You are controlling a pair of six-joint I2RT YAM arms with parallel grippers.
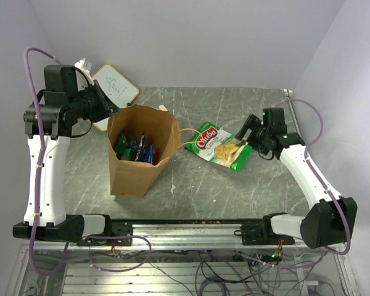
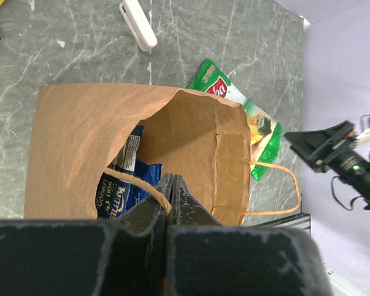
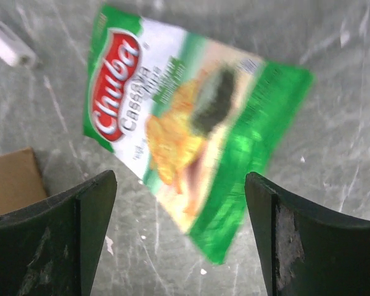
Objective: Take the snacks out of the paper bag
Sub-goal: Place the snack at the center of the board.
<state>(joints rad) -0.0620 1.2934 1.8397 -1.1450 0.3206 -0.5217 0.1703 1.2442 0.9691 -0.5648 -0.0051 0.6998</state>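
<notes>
The brown paper bag point(image 1: 139, 154) stands open left of centre on the table. Inside it are snacks, among them a blue packet point(image 2: 120, 188) and dark green ones point(image 1: 124, 147). My left gripper point(image 2: 171, 180) is at the bag's back-left rim, shut on its twisted paper handle point(image 2: 132, 183). A green packet with a red logo point(image 1: 221, 146) is settling onto the table right of the bag. My right gripper point(image 3: 180, 179) hovers open just above that packet point(image 3: 185, 135), one finger on each side and not touching it.
The bag's other loop handle point(image 2: 283, 185) hangs toward the green packet. A small white block point(image 2: 137, 23) lies beyond the bag. A wood-framed whiteboard point(image 1: 114, 89) leans at the back left. Walls close in the back and right.
</notes>
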